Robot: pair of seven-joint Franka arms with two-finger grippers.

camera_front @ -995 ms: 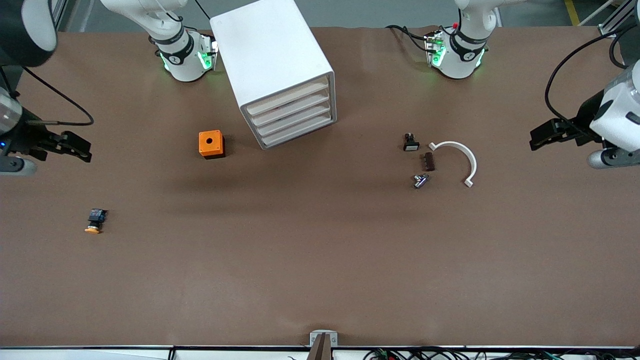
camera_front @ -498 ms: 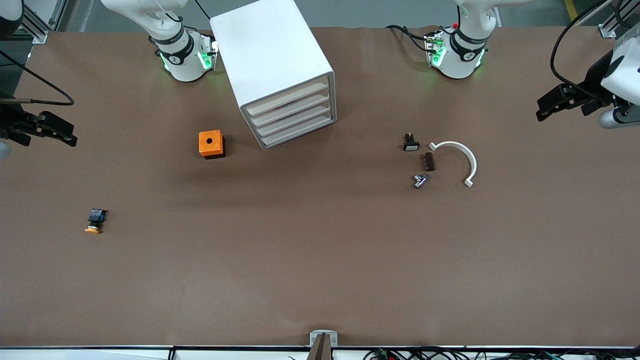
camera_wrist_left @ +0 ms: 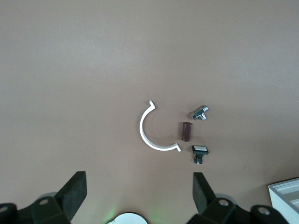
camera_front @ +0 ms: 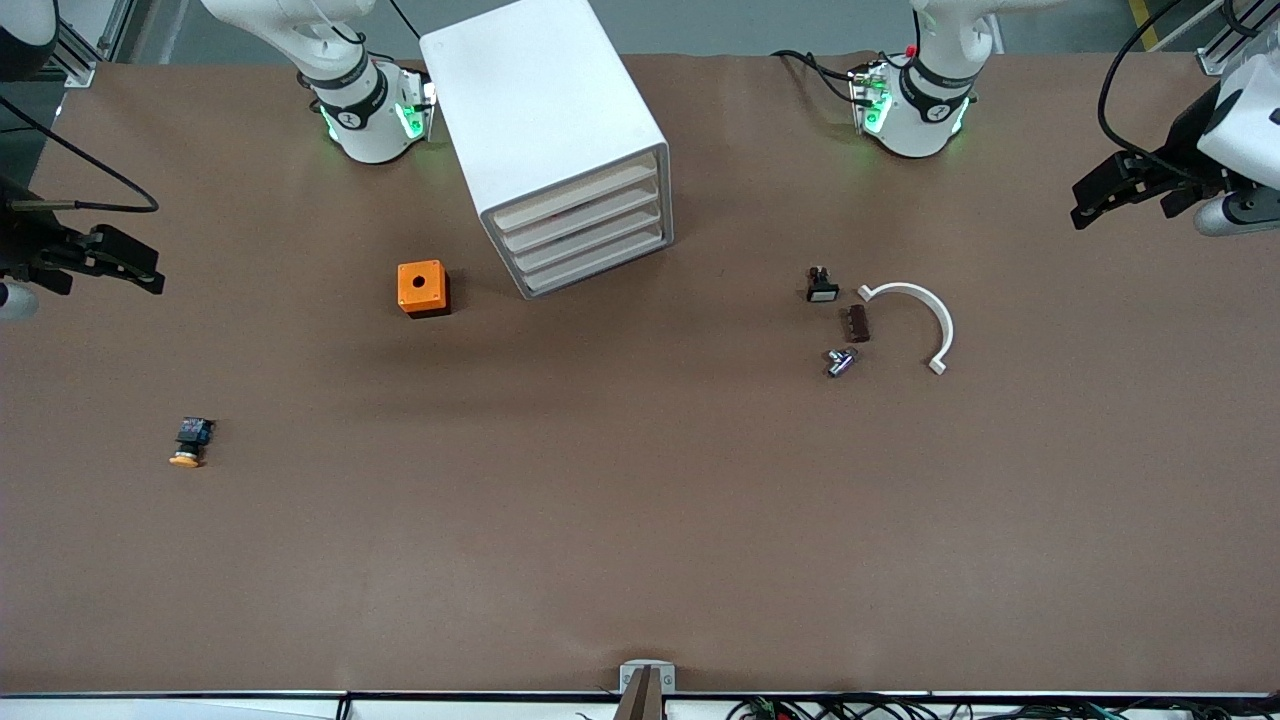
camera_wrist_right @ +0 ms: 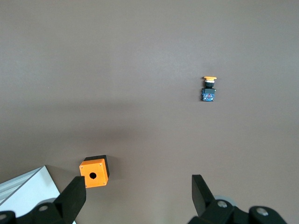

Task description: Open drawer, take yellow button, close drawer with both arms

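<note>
Both arms were parked high and wide at this moment, neither one near the work. The left gripper hung over the tabletop at the left arm's end, jaws spread wide apart and holding nothing; its wrist view looked straight down on a white curved clip, a small black part with a white face, a dark brown block and a little metal fitting. The right gripper hung over the right arm's end, jaws likewise released and empty.

The cabinet stood between the two bases, and the drawer sat flush and shut, like the three below it. The button lay on its side on the open tabletop, well apart from the cabinet and nearer the front camera than the orange cube.

The button looked tiny, light and rigid, likely to skid or roll on its round orange cap if nudged. The squarer black-and-blue body seemed the safer grip. The drawer front looked thin and shallow, with little lip to hook, and the cabinet could slide unless braced.
</note>
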